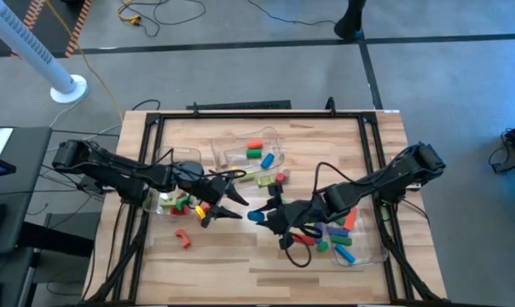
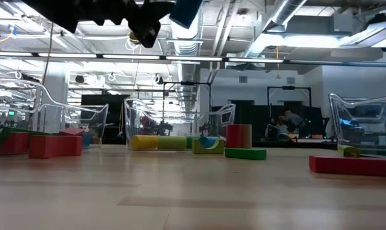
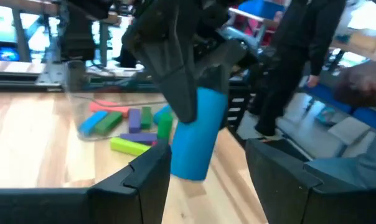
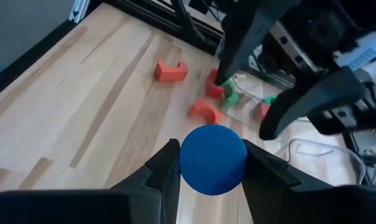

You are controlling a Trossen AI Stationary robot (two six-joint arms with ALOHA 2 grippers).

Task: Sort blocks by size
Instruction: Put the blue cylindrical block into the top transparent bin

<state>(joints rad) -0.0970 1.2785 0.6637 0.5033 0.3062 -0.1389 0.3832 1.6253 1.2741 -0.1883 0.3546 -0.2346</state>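
My right gripper (image 1: 262, 217) is over the table's middle, shut on a blue cylinder (image 4: 213, 158), one of the blocks, held above the wood. My left gripper (image 1: 232, 203) faces it from the table's left and is open. In the left wrist view its fingers (image 3: 152, 174) stand to either side of the cylinder (image 3: 197, 140); I see no touch. Loose blocks lie around: a red arch (image 1: 182, 238), a red piece (image 1: 281, 177) and a green bar (image 2: 245, 153). My right gripper pinches the blue cylinder's round side (image 4: 187, 160) between its two fingers. The fingers come from the table's right, slanting down, and lie along the cylinder. Its free end (image 3: 189, 169) sticks out past the fingertips. The cylinder is lifted clear of the table.
Three clear bins stand on the table: one at the far middle (image 1: 274, 136), one at the left (image 1: 155, 203) under my left arm, and one at the near right (image 1: 368, 256) with several blocks. A black frame (image 1: 240, 115) runs round the table's edge.
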